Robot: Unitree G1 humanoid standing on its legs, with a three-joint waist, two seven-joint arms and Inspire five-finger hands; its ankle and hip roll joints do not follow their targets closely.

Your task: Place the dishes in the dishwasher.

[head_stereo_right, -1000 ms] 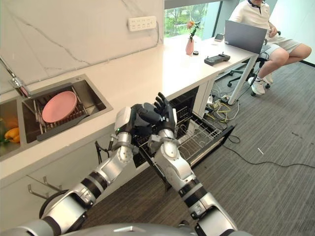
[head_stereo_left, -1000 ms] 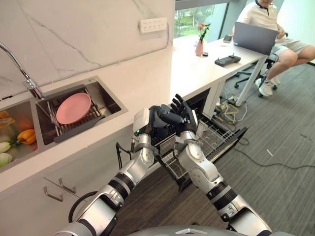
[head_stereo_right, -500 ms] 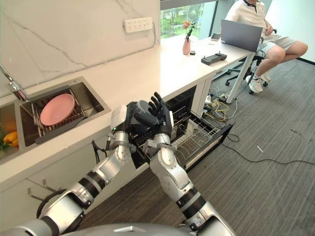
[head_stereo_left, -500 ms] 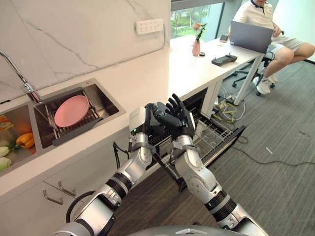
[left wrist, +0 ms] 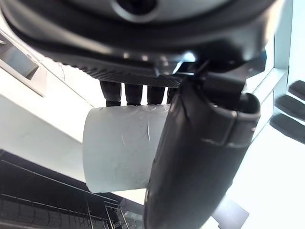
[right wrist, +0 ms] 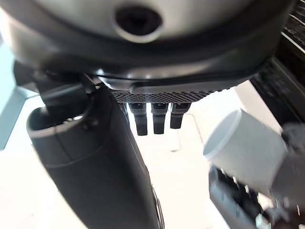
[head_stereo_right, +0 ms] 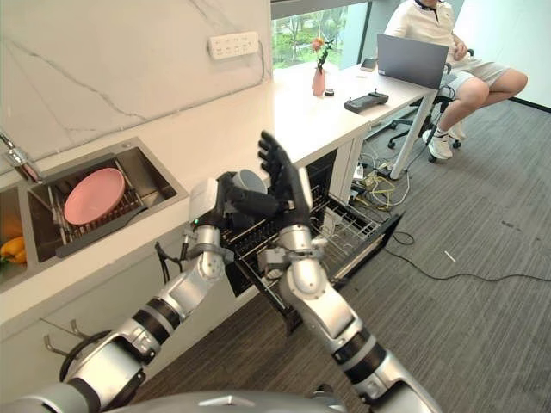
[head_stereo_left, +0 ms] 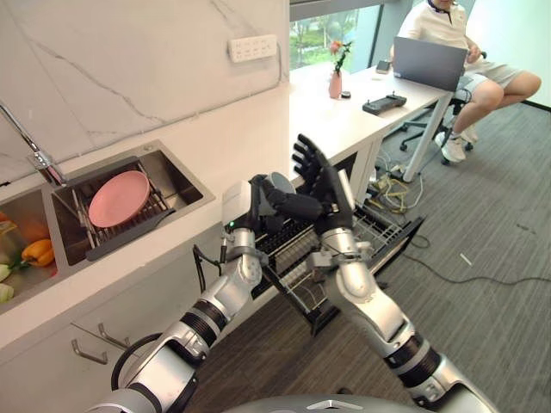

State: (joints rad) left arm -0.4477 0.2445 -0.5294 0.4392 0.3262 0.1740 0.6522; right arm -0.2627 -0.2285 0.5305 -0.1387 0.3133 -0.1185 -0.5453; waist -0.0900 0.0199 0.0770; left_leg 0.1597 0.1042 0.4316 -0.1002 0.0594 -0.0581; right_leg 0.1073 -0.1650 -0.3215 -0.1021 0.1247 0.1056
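A white cup (head_stereo_left: pixel 277 181) is held in my left hand (head_stereo_left: pixel 263 204), above the pulled-out dishwasher rack (head_stereo_left: pixel 383 231). In the left wrist view the fingers lie behind the cup (left wrist: pixel 123 149) and the thumb (left wrist: pixel 200 157) crosses its front. My right hand (head_stereo_left: pixel 323 179) stands just beside the cup, open, with its fingers straight and pointing up. The right wrist view shows the cup (right wrist: pixel 245 143) off to the side of its straight fingers (right wrist: pixel 153 117). A pink plate (head_stereo_left: pixel 118 193) lies on a rack in the sink (head_stereo_left: pixel 185 176).
The white counter (head_stereo_left: pixel 258 129) runs from the sink to a desk where a person (head_stereo_left: pixel 448 26) sits at a laptop (head_stereo_left: pixel 435 62). A pink vase (head_stereo_left: pixel 335 83) and a black controller (head_stereo_left: pixel 383 104) stand there. Vegetables (head_stereo_left: pixel 34 251) lie in the left basin. Cables (head_stereo_left: pixel 482 280) cross the carpet.
My right hand has come away from the left hand and risen. The cup now shows in the left hand. The camera has shifted a little.
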